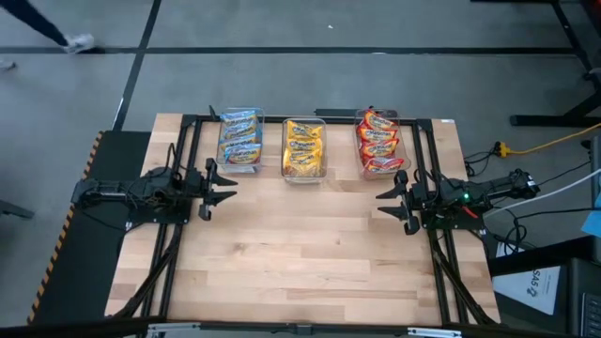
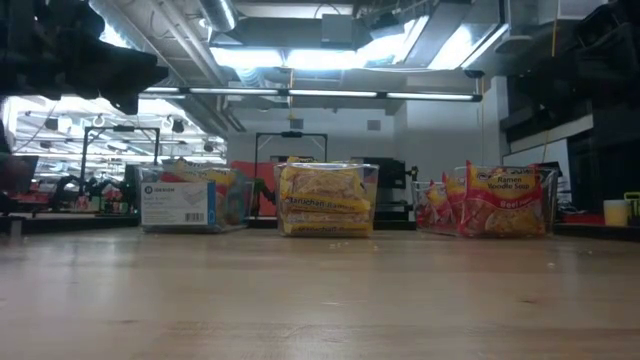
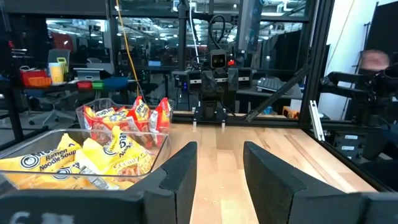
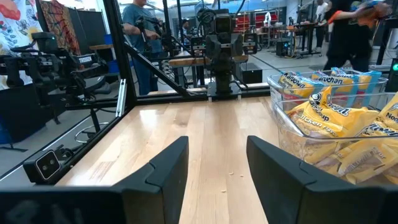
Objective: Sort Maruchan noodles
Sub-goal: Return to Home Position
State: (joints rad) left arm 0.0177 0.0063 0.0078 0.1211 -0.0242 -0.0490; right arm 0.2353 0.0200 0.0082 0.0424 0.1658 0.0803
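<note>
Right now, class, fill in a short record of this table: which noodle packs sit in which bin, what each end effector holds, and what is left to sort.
Blue packs: in left bin
Yellow packs: in middle bin
Red packs: in right bin
Left end effector: open, empty, at the left side of the table
Right end effector: open, empty, at the right side
Loose packs outside bins: none visible

The blue packets (image 1: 240, 139), yellow packets (image 1: 304, 148) and red packets (image 1: 378, 143) lie in clear bins (image 1: 304, 179).
</note>
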